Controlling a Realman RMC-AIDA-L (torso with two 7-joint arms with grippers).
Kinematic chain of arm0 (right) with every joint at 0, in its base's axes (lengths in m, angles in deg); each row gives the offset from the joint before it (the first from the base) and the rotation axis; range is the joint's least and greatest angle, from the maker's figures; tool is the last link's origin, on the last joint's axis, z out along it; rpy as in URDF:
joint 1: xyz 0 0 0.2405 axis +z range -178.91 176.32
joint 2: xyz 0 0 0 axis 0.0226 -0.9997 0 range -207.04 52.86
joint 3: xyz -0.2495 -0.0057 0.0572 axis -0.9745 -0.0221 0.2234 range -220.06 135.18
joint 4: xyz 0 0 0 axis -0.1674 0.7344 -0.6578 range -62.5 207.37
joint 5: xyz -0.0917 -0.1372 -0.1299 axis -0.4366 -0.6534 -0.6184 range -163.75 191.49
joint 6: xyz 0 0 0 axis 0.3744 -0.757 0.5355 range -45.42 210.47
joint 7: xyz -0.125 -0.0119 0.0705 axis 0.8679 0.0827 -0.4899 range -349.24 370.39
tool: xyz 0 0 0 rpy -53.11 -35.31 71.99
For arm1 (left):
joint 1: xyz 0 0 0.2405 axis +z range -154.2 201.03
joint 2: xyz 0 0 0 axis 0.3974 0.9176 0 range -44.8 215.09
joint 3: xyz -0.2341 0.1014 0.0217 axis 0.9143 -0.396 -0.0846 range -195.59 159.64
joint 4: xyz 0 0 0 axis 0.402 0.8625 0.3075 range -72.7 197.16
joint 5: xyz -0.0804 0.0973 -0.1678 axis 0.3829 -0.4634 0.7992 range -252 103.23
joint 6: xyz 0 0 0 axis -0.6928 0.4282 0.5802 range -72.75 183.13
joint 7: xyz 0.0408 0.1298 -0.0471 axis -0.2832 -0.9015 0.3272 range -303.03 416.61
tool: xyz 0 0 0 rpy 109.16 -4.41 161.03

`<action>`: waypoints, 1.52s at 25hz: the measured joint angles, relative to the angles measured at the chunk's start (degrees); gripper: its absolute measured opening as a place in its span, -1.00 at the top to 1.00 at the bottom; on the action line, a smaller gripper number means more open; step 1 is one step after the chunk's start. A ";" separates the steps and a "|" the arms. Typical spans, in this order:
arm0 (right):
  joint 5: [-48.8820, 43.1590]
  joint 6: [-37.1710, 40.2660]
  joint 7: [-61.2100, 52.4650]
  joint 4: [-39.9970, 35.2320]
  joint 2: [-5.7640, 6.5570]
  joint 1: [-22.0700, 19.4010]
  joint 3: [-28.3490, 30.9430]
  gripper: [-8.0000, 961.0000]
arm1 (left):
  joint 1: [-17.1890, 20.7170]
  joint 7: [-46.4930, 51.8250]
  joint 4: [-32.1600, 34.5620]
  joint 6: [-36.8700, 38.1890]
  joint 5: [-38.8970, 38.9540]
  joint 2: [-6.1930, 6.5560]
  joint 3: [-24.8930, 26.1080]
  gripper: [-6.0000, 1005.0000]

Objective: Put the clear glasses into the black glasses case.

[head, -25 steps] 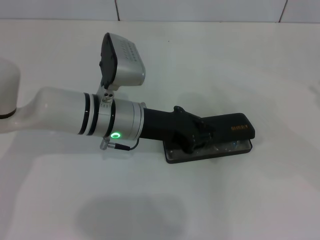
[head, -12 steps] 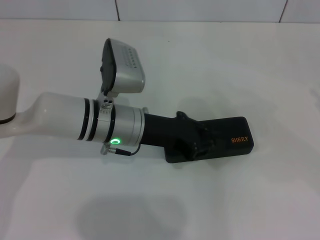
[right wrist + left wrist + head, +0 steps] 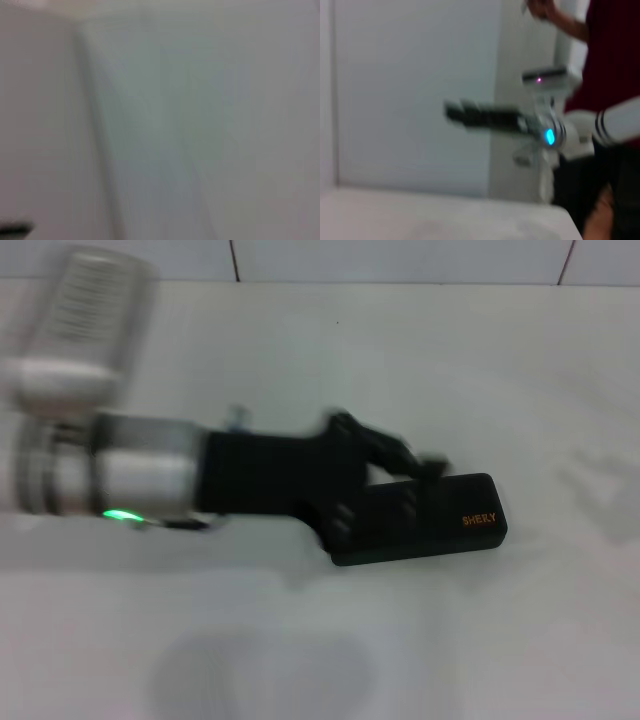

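Observation:
The black glasses case (image 3: 455, 525) lies shut on the white table (image 3: 420, 640), right of centre in the head view, its orange lettering facing up. The clear glasses are hidden. My left gripper (image 3: 408, 464) hangs over the case's left end and far edge, smeared by motion, and is well clear of the lid. The left arm reaches in from the left. My right gripper (image 3: 457, 111) shows only far off in the left wrist view, held out level in the air on its white arm.
A tiled wall (image 3: 400, 260) borders the table's far edge. A person in a dark red top (image 3: 610, 55) stands beyond the right arm in the left wrist view. The right wrist view holds only a pale blank surface.
The case's lid went from part open, with the glasses showing inside, to shut. Since then the left arm has drawn back to the left, its gripper lifting off the lid.

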 joint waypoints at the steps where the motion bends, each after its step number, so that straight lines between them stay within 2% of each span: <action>1: -0.94 1.12 1.25 -0.04 -0.12 0.37 -1.10 0.34 | 1.08 0.49 1.14 2.03 0.37 -0.04 2.76 0.58; 5: -2.03 1.81 3.56 0.31 -0.27 1.48 -8.87 0.34 | 2.39 3.14 0.12 9.11 1.14 0.44 12.65 0.58; 7: -2.03 1.03 4.76 1.26 -0.39 2.68 -13.52 0.34 | 2.91 3.30 -1.59 10.72 0.49 0.90 15.60 0.58; 11: -2.01 -0.47 8.46 3.82 -0.72 5.07 -20.86 0.34 | 3.71 1.34 -5.45 11.81 -0.07 1.45 17.18 0.56; 15: -1.97 -1.40 9.07 5.71 -0.86 7.28 -25.49 0.29 | 3.83 -0.44 -7.20 15.13 -0.60 1.81 17.24 0.50; 19: -1.61 -1.86 9.18 6.52 -1.03 9.25 -30.01 0.10 | 3.89 1.37 -8.45 18.71 -1.30 2.77 17.22 0.18; 24: -1.35 -1.53 8.85 6.73 -1.00 10.20 -31.51 -0.40 | 4.39 0.72 -10.07 20.61 -1.19 3.00 17.48 -0.15; 34: -1.46 -0.67 8.17 6.81 -0.97 11.79 -33.54 -0.41 | 4.83 0.33 -10.18 20.49 -1.51 2.99 19.34 -0.46; 38: -1.47 -0.87 8.08 6.89 -1.00 12.19 -33.60 -0.41 | 4.85 -0.43 -10.17 20.36 -2.10 2.87 19.37 -0.46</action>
